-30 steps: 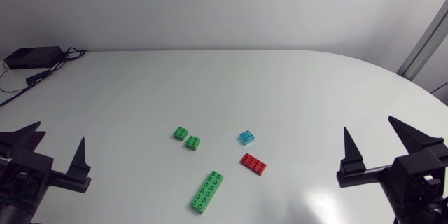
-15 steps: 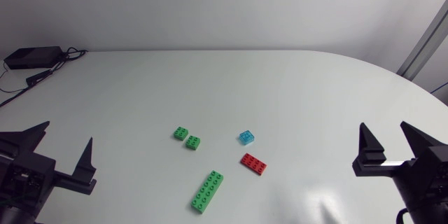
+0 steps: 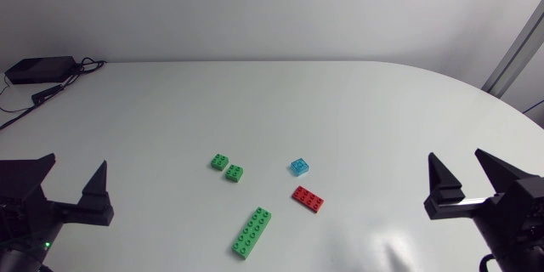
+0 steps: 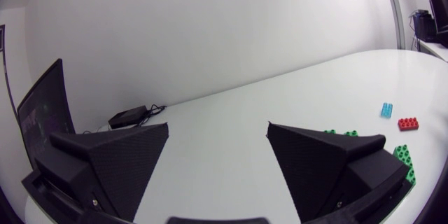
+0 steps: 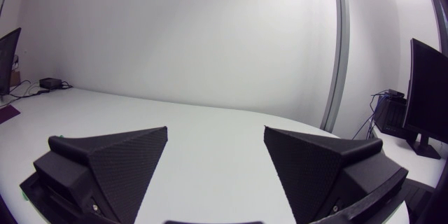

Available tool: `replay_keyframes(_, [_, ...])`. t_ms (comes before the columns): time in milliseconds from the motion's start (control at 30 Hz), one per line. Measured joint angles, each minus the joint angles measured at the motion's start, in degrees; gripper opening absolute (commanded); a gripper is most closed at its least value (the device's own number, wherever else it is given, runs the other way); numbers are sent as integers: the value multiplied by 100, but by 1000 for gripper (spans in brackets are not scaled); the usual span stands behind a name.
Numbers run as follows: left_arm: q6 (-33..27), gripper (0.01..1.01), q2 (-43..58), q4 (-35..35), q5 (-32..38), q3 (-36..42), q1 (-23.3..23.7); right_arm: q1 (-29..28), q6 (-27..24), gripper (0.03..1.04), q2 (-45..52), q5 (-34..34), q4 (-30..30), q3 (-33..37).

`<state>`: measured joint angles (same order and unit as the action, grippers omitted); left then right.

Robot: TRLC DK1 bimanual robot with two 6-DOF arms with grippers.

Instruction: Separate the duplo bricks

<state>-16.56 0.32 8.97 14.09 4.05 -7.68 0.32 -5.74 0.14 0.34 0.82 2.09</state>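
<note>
Five duplo bricks lie loose in the middle of the table. Two small green bricks [image 3: 219,161] [image 3: 234,172] sit close together, corner to corner. A light blue brick [image 3: 299,167] and a flat red brick [image 3: 308,198] lie to their right. A long green brick [image 3: 252,232] lies nearer the front. My left gripper [image 3: 75,166] stands open at the front left, far from them. My right gripper [image 3: 457,157] stands open at the front right. Past the left gripper [image 4: 218,127] I see the blue brick [image 4: 387,109], red brick [image 4: 408,122] and long green brick [image 4: 404,161]. The right gripper [image 5: 215,129] holds nothing.
A black box [image 3: 38,68] with cables sits at the table's far left corner, also visible as a black box [image 4: 128,117] ahead of the left gripper. The white table [image 3: 340,102] stretches wide behind the bricks.
Both grippers have shifted slightly at the front corners, the right one a little outward. The bricks have not moved.
</note>
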Motion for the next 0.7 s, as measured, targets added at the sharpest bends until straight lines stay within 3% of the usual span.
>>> replay_keyframes(133, [269, 985, 0, -4, 0, 0, 35, 50, 0, 993, 0, -17, -2, 0])
replay_keyframes(600, [267, 985, 0, -365, 2, -55, 199, 87, 0, 993, 0, -17, -2, 0])
replay_keyframes(700, [52, 985, -7, -1071, 33, -205, 212, 105, 0, 993, 0, -17, -2, 0])
